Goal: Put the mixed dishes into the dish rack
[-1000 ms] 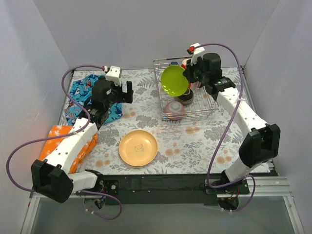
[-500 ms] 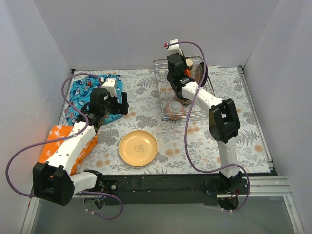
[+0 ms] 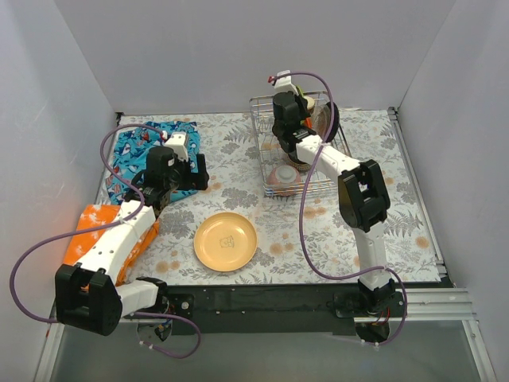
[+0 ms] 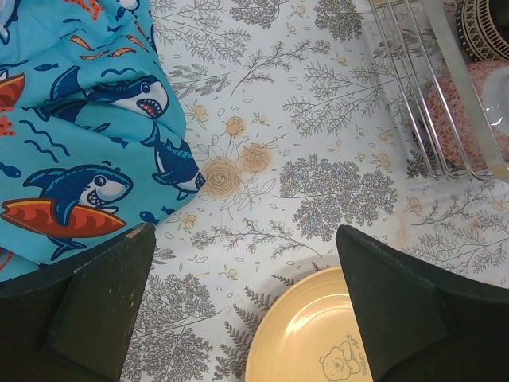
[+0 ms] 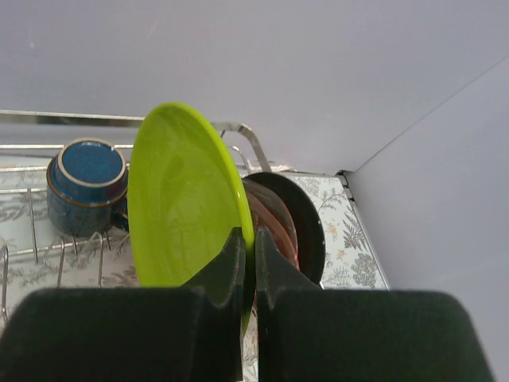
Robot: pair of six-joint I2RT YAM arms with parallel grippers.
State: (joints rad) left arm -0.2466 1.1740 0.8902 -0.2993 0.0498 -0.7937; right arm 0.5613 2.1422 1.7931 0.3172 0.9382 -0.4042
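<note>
My right gripper (image 5: 248, 239) is shut on the rim of a lime green plate (image 5: 175, 199) and holds it upright over the silver wire dish rack (image 3: 266, 151). Behind the plate stand an orange plate (image 5: 274, 223) and a black plate (image 5: 308, 227). A dark blue mug (image 5: 86, 179) sits in the rack to its left. In the top view the right gripper (image 3: 288, 127) is over the rack's far side. A tan-yellow plate (image 3: 226, 241) lies flat on the table. My left gripper (image 4: 246, 294) is open and empty above the far edge of that plate (image 4: 310, 338).
A pinkish bowl (image 3: 284, 178) and a dark patterned bowl (image 4: 487, 28) sit in the rack's near part. A blue shark-print cloth (image 3: 139, 151) lies at the back left, an orange cloth (image 3: 95, 227) at the left edge. Grey walls enclose the table.
My right arm has moved left over the rack, turning the green plate upright. The left gripper has shifted slightly.
</note>
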